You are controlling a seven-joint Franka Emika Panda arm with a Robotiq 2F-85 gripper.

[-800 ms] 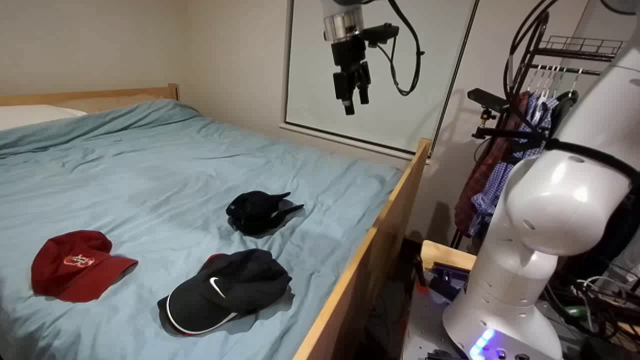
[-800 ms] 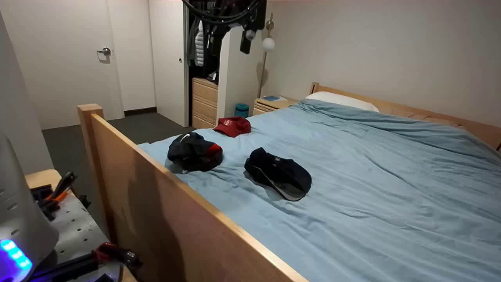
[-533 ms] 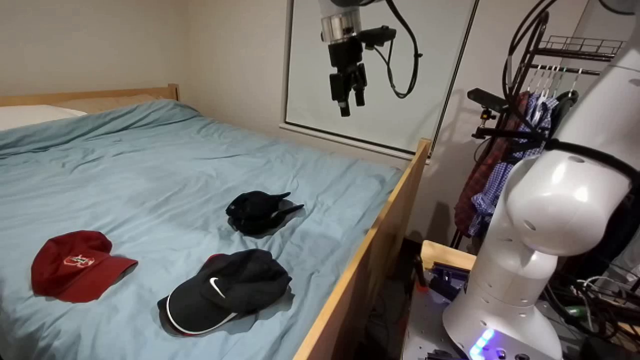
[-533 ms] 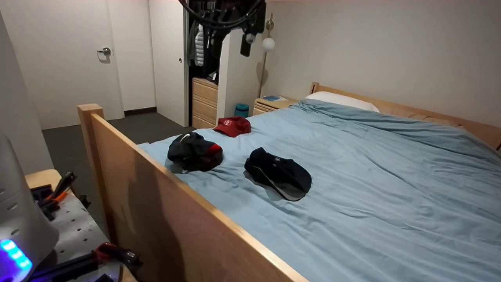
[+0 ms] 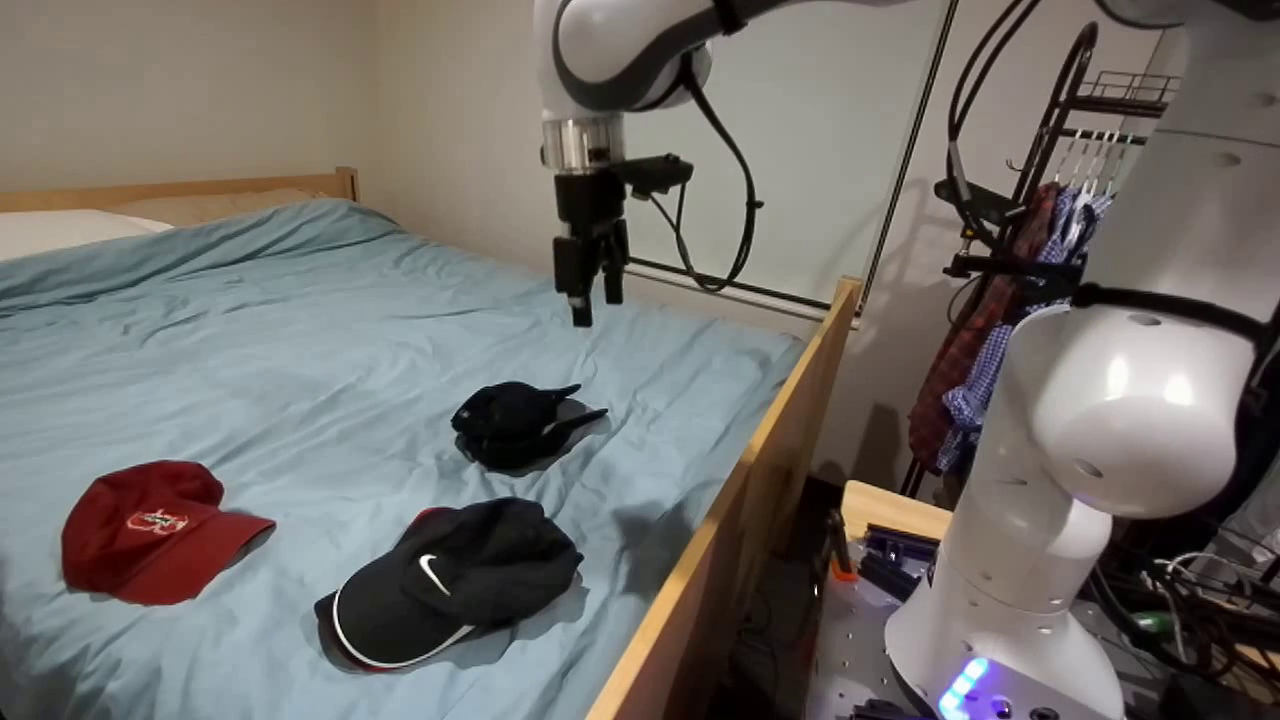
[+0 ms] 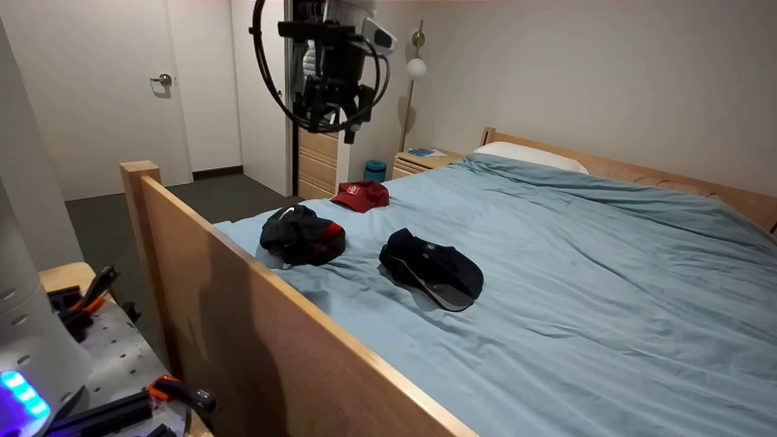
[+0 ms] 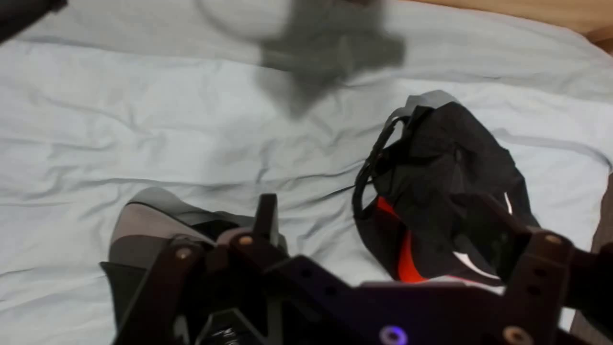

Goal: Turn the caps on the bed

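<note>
Lying well below the spread fingers (image 5: 581, 309): black cap (image 5: 510, 415), swoosh-marked cap (image 5: 470, 570), red cap (image 5: 150, 535).

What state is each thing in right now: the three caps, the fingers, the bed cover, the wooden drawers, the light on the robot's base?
Red cap: right way up.
Black Nike cap: right way up, crown somewhat crumpled.
Dark cap: looks tipped over, grey underside partly showing.
Fingers: open, holding nothing.
Bed cover: spread out, wrinkled.
Wooden drawers: appear shut.
Base light: lit, blue.
</note>
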